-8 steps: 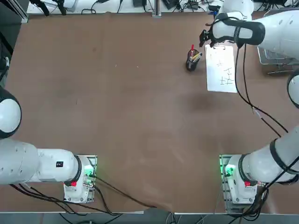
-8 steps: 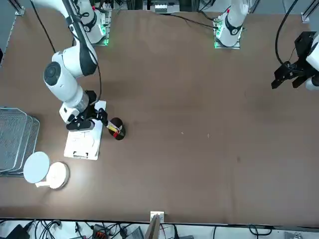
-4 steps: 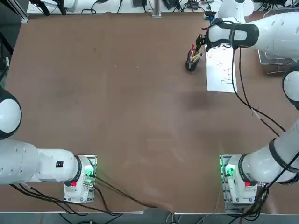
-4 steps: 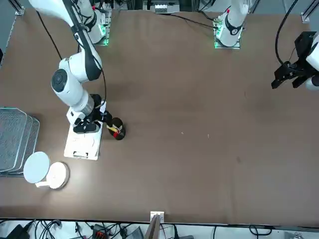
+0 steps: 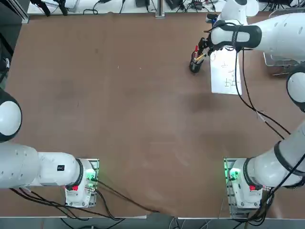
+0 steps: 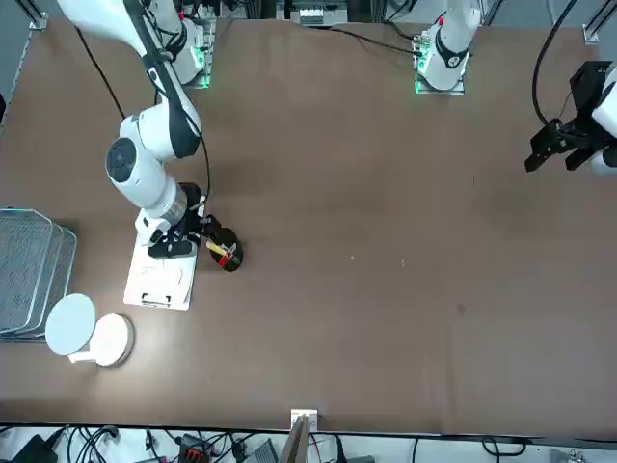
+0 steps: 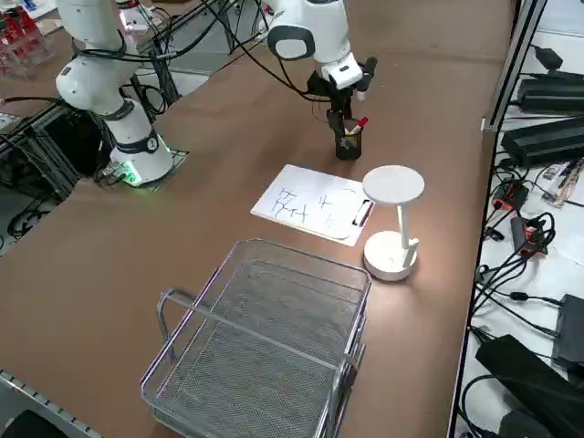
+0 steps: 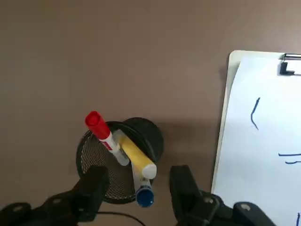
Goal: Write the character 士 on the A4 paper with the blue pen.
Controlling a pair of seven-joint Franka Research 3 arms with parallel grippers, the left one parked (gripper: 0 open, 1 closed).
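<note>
As the right wrist view shows, right gripper (image 8: pixel 138 195) wide apart over mesh cup (image 8: pixel 116 160); blue pen (image 8: pixel 143 189) in it beside red (image 8: pixel 99 127) and yellow (image 8: pixel 138 157) pens. Right side view: A4 paper (image 7: pixel 315 202) near cup, between it and wire basket (image 7: pixel 255 342).

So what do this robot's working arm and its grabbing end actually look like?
The right arm is white and rounded, with black bands and dark joint caps, and black cables loop outside it. Its gripper is black, with two chunky jaws and round screw heads.
</note>
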